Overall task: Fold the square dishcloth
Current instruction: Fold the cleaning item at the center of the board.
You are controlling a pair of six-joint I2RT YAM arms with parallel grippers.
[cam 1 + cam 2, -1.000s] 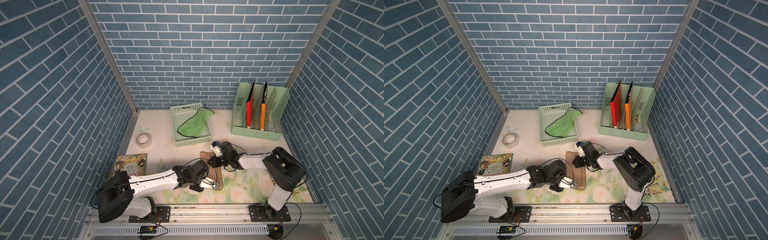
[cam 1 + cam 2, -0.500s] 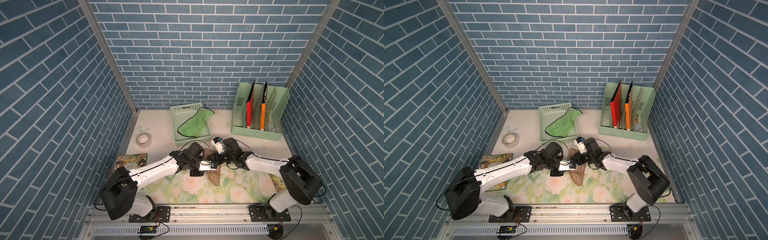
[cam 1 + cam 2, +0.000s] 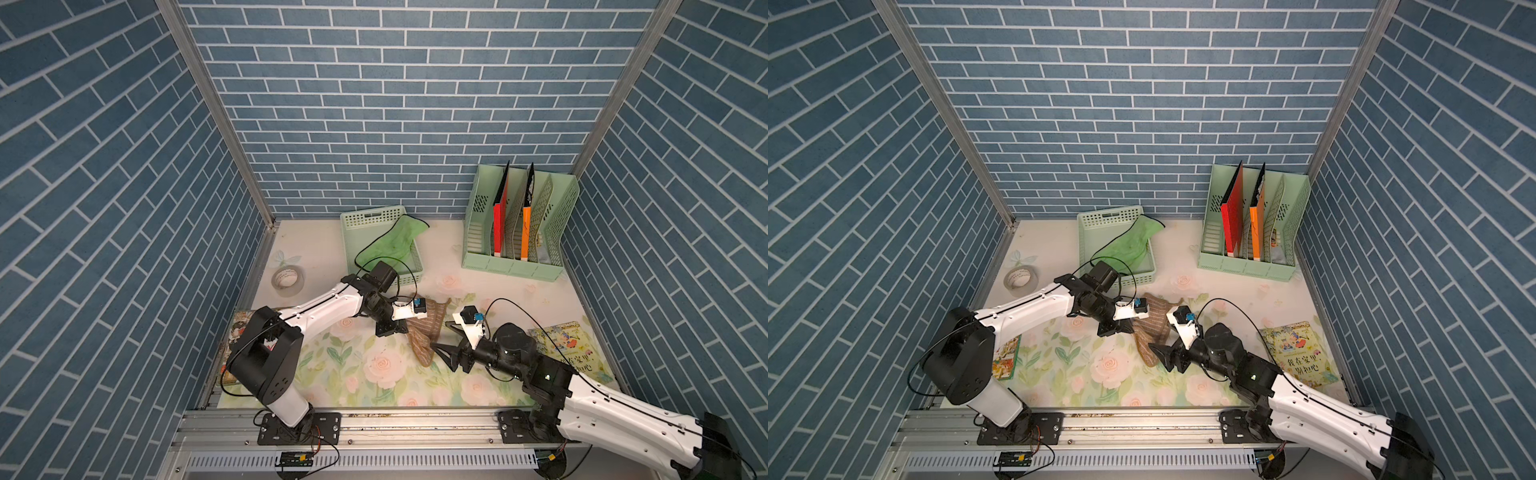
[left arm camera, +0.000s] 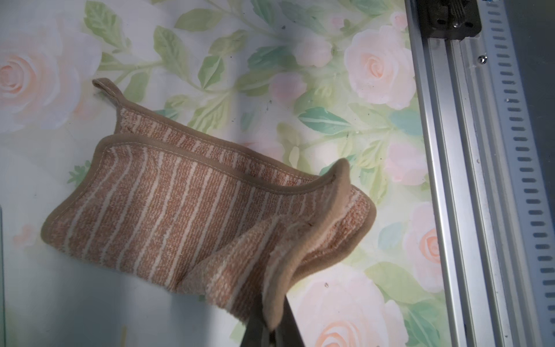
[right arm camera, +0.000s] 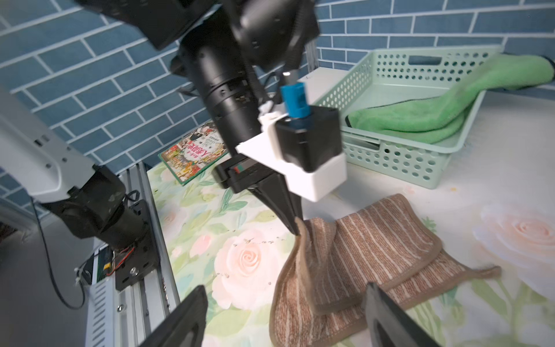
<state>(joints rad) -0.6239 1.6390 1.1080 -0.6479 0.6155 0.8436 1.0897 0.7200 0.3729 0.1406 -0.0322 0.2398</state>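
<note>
Robot test cell dressed up as a home, walls were printed blue-brick panels (image 3: 374, 104) in aluminium posts (image 3: 218, 120), arm bases (image 3: 299, 428) sat bolted on a slotted rail (image 3: 415, 422), rose-print worktop (image 3: 374, 386), green basket (image 3: 365, 216) just beyond the left gripper (image 3: 406, 329), file rack (image 3: 511, 266) farther off.

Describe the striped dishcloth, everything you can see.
The dishcloth is brown terry with thin cream stripes, tan bound edges and a loop at one corner. It lies folded roughly in half on the floral table, edges uneven. The left gripper pinches one raised, curled corner. The right gripper is open beside it, not gripping.
</note>
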